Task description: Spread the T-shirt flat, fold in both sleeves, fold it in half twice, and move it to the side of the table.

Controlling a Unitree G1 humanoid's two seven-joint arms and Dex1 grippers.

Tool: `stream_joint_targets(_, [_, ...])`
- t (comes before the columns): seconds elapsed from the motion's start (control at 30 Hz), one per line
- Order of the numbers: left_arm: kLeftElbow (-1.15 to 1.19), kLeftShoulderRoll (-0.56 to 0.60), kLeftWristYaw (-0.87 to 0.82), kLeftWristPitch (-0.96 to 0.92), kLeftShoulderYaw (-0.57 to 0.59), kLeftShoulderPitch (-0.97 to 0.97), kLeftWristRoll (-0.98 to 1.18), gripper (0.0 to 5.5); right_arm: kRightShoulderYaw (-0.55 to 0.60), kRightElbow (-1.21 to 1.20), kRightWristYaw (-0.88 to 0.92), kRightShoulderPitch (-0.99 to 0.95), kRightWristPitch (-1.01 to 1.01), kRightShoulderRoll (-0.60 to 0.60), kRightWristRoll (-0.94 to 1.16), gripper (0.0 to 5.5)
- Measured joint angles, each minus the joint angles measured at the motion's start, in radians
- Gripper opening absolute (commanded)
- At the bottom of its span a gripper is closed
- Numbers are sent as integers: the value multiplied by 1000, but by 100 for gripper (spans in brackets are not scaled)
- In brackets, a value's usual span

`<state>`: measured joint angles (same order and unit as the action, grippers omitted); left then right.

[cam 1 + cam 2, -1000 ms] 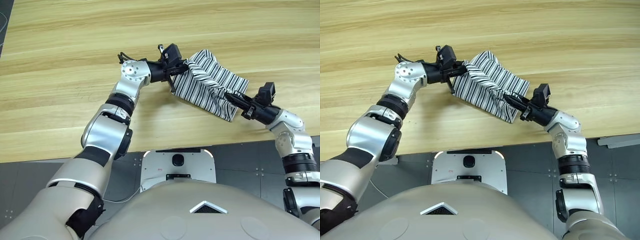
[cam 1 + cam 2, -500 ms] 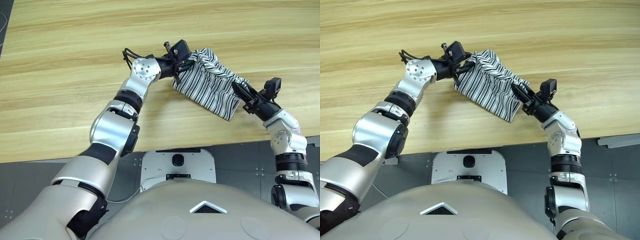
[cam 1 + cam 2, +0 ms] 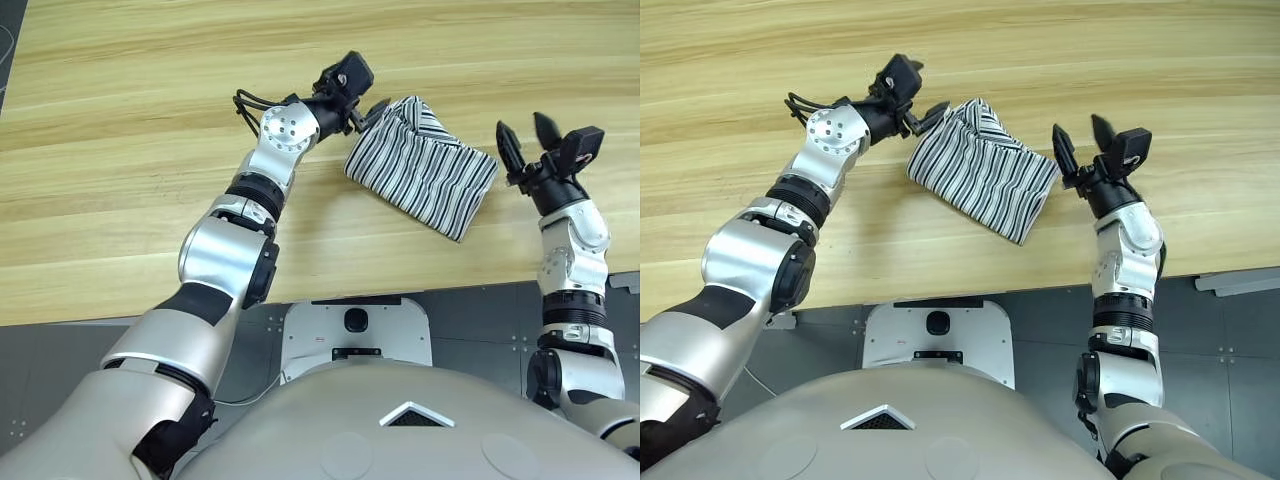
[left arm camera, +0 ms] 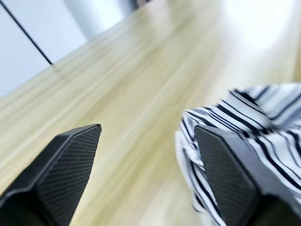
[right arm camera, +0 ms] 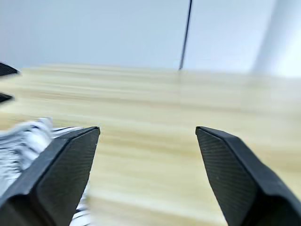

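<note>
- Lying folded into a compact striped bundle, the T-shirt [image 3: 420, 172] is resting on the wooden table [image 3: 140, 130], close to its front edge.
- The left gripper [image 3: 370, 114] is hovering at the bundle's far corner with its jaws spread wide and one finger right at the cloth.
- The right gripper [image 3: 522, 138] is hanging just beside the opposite end, jaws wide and holding nothing.
- That near finger is risking a snag, and catching a layer would likely pull the fold open.
- Bare wood is stretching leftward and beyond, but sliding toward the front edge is risking a drop.
</note>
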<state>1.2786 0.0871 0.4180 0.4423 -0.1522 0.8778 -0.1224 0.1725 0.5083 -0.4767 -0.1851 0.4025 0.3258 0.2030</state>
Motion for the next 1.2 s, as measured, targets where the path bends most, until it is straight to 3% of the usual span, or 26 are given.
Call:
stream_joint_targets(0.1, [-15,41,-71,43,54,1,21,427,-60,58,231,-33,210,41,-309,471])
stream_joint_targets(0.17, [-47,77,-107,87,106,0,52,427,-104,63,280,-57,293,57,-404,476])
stream_joint_targets(0.23, [-121,102,-148,160,194,-26,124,427,-194,42,221,-72,350,56,-433,476])
stream_joint_targets(0.4, [-338,120,-172,273,300,-214,231,427,-313,21,-46,-101,355,33,-265,476])
stream_joint_targets(0.57, [-536,121,-172,259,349,-328,297,427,-355,90,-370,-172,242,6,-47,476])
stream_joint_targets(0.83, [-657,121,-193,213,377,-394,316,427,-304,356,-568,-300,110,-71,44,476])
stream_joint_targets(0.93, [-669,121,-203,197,391,-397,316,427,-273,453,-537,-338,90,-90,35,476])
stream_joint_targets(1.2, [-698,121,-221,195,396,-399,313,427,-282,656,-244,-429,9,-70,-163,476])
